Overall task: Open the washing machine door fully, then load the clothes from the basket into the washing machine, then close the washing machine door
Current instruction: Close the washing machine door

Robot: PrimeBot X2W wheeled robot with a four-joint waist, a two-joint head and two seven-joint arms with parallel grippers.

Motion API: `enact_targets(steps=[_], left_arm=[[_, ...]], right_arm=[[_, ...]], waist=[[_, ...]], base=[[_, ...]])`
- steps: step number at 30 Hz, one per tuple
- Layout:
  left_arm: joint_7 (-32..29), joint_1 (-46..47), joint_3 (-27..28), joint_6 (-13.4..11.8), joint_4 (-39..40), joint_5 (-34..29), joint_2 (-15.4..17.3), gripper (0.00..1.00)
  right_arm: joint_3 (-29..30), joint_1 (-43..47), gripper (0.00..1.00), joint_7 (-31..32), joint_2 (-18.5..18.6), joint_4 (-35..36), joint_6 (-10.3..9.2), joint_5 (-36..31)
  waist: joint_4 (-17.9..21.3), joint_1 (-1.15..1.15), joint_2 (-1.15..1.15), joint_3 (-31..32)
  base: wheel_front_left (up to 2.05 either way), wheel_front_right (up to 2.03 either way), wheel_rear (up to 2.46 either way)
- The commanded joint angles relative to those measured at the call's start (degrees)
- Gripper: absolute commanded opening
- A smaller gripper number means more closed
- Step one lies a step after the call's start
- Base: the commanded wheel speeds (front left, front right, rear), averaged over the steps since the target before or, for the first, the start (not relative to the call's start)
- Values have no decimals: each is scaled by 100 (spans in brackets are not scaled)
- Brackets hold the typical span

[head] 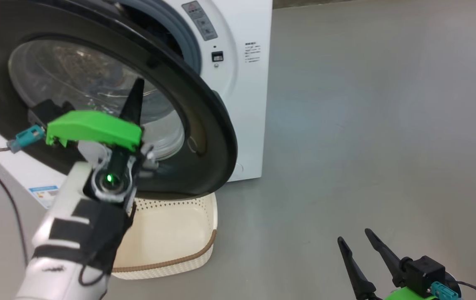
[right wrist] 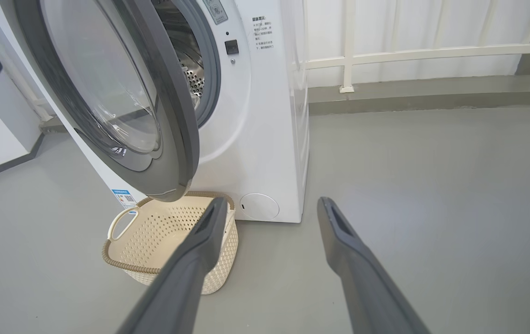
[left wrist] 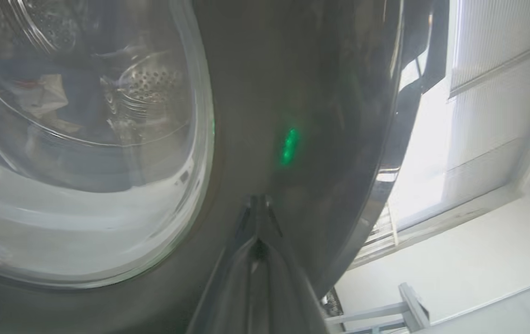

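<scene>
Left pincer (head: 139, 83) shut tight, tips on the black ring of the washing machine door (head: 209, 137), beside its glass window (head: 75, 83). Door half open, over the basket (head: 204, 250) on the floor (head: 367, 125) before the washing machine (head: 248, 104). Right pincer (head: 354, 235) wide, holding nothing, low right.

The left gripper (head: 136, 98) touches the outer face of the washing machine door (head: 204, 125), beside its window (head: 75, 75); the washing machine (head: 246, 83) stands behind. The basket (head: 171, 233) sits on the floor (head: 367, 125) below that gripper, ahead-left of the right gripper (head: 354, 234).
</scene>
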State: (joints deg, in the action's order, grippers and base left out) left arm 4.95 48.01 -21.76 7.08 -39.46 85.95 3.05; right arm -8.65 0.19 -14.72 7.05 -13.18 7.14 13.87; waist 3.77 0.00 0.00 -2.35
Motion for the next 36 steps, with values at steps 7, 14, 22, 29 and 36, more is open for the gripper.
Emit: enact_targets(steps=[7,14,22,29,36], left_arm=[[896,-630,-526,40,295,-1374,802,100],[1002,-1793,355,-578,962,-3320,1016,100],[1004,-3489,1408,-957,1970,-5407,624,100],[1004,-4388,1645,-1068,2518,-6567,337,100],[1004,-5122,1783,-1101,2933,-7061,73,100]], right_arm=[[9,-86,100,-28,-48,191,35,-4],[92,-140,100,-28,-101,267,35,-29],[180,-122,100,-28,-104,336,35,-68],[213,-86,100,-28,-72,374,35,-128],[250,-103,100,-28,-78,409,35,-191]], waist=[[-256,0,0,6],[-378,0,0,-23],[-478,0,0,3],[-483,0,0,105],[-450,0,0,189]], base=[[0,0,0],[0,0,0],[0,0,0],[0,0,0],[0,0,0]])
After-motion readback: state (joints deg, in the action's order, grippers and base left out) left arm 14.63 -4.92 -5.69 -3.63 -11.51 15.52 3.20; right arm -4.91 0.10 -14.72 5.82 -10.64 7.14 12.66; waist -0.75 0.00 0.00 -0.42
